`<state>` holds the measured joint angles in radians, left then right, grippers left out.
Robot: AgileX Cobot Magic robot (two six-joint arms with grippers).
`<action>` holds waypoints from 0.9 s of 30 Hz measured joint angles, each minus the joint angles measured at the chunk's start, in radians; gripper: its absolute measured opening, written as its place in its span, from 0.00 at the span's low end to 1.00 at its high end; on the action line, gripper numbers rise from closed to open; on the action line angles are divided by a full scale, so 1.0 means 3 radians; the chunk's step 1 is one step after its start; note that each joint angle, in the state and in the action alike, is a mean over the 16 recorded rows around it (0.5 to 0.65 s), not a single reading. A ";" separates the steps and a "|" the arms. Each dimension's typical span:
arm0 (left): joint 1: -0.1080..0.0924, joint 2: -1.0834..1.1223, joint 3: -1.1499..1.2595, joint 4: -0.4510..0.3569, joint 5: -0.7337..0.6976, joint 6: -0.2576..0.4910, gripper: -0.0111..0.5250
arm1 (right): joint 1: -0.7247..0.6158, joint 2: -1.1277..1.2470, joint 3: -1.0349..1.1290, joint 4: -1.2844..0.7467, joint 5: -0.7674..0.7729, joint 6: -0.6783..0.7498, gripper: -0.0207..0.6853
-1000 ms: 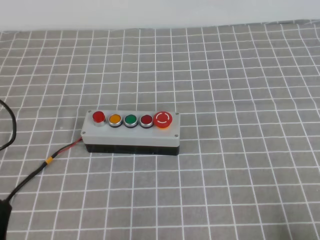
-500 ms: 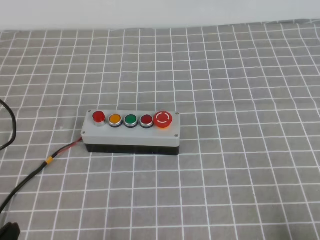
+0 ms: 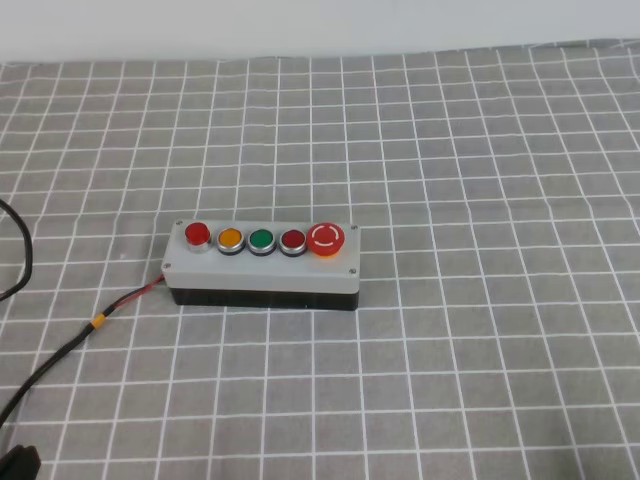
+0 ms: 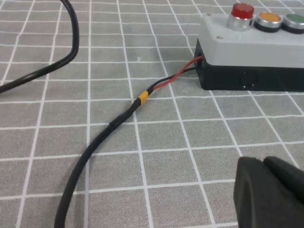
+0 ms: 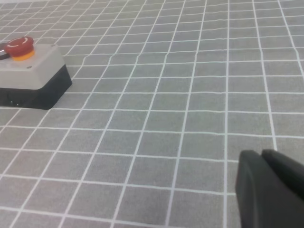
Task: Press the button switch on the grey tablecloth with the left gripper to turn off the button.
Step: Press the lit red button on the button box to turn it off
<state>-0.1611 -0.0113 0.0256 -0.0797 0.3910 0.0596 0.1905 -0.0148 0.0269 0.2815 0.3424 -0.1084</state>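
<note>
The tablecloth (image 3: 480, 150) carries the switch (image 3: 262, 265) left of centre, its buttons in a row, while the left gripper (image 4: 268, 192) sits low, near the wire (image 4: 173, 79), fingers pressed together; right gripper (image 5: 270, 187) likewise.

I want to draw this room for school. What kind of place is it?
Probably a robot test bench or lab table, not a home. A grey tablecloth with a white grid covers it, a wired button switch sits alone in the middle, and a black robot hand shows at the edge of the left wrist view.
</note>
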 joint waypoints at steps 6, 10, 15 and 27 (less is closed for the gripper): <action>0.0000 0.0000 0.0000 0.0002 0.0001 -0.0001 0.01 | 0.0000 0.0000 0.0000 0.0003 0.0000 0.0000 0.01; 0.0000 0.0000 0.0000 0.0006 0.0001 -0.0002 0.01 | 0.0000 0.0000 0.0000 0.0005 0.0000 0.0000 0.01; 0.0000 0.0000 0.0000 0.0009 0.0001 -0.0002 0.01 | 0.0000 0.0000 0.0000 0.0006 0.0000 0.0000 0.01; 0.0000 0.0000 0.0000 0.0011 0.0001 -0.0004 0.01 | 0.0000 0.0000 0.0000 0.0006 0.0000 0.0000 0.01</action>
<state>-0.1611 -0.0113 0.0256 -0.0764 0.3913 0.0583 0.1905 -0.0148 0.0269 0.2833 0.3424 -0.1084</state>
